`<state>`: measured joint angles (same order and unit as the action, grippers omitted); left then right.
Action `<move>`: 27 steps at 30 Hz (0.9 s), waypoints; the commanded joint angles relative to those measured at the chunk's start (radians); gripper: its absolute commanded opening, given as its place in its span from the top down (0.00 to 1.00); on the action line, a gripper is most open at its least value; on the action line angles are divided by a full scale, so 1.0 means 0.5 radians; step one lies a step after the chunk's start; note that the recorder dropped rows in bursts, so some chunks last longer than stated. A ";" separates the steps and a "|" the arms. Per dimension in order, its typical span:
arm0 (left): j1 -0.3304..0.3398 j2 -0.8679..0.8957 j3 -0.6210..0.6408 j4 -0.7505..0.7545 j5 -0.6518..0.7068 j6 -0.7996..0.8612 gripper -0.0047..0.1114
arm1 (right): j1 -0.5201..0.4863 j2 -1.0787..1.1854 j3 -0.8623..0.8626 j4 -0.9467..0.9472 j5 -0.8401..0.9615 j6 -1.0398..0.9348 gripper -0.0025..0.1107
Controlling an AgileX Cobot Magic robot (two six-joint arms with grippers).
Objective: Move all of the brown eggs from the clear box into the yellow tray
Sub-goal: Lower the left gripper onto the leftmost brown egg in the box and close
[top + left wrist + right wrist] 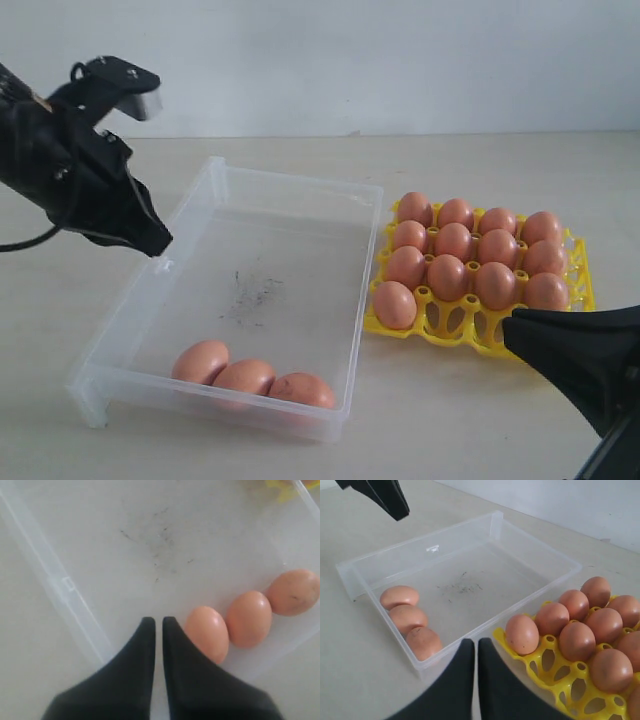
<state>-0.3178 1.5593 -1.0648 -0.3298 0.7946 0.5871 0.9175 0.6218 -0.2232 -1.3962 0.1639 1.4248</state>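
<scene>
Three brown eggs lie in a row along the near wall of the clear box (262,250): one on the left (200,361), one in the middle (245,377), one on the right (302,390). The yellow tray (450,322) right of the box holds several brown eggs, such as the front-left one (395,304); its front row has empty cups. My left gripper (157,244) hangs shut and empty above the box's left wall. In the left wrist view its tips (158,620) sit just beside the nearest egg (207,632). My right gripper (509,326) is shut and empty near the tray's front edge.
The box floor carries dark scuff marks (255,290). Box and tray stand close together on a pale tabletop (470,420). A white wall rises behind the table.
</scene>
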 commanded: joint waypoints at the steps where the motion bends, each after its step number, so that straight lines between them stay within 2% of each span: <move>1: -0.084 0.145 -0.014 0.013 -0.027 -0.002 0.76 | 0.000 -0.010 0.006 0.006 0.011 -0.005 0.98; 5: -0.127 0.254 -0.014 0.007 -0.022 -0.062 0.49 | 0.000 -0.010 0.006 0.006 0.010 -0.002 0.98; 7: -0.128 0.286 -0.014 0.011 -0.022 -0.116 0.45 | 0.000 -0.010 0.006 0.006 0.010 -0.002 0.98; 13: -0.133 0.363 -0.014 -0.037 -0.018 -0.155 0.46 | 0.000 -0.010 0.006 0.006 0.010 -0.002 0.98; 17: -0.212 0.435 -0.014 -0.042 -0.013 -0.155 0.46 | 0.000 -0.010 0.006 0.006 0.010 -0.002 0.98; 21: -0.294 0.519 -0.014 0.054 -0.021 -0.155 0.47 | 0.000 -0.010 0.006 0.006 0.010 -0.002 0.98; 27: -0.312 0.591 -0.014 0.197 -0.039 -0.286 0.48 | 0.000 -0.010 0.006 0.006 0.010 -0.005 0.98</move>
<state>-0.4668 1.8449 -1.0648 -0.2625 0.7859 0.4760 0.9175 0.6218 -0.2232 -1.3962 0.1645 1.4248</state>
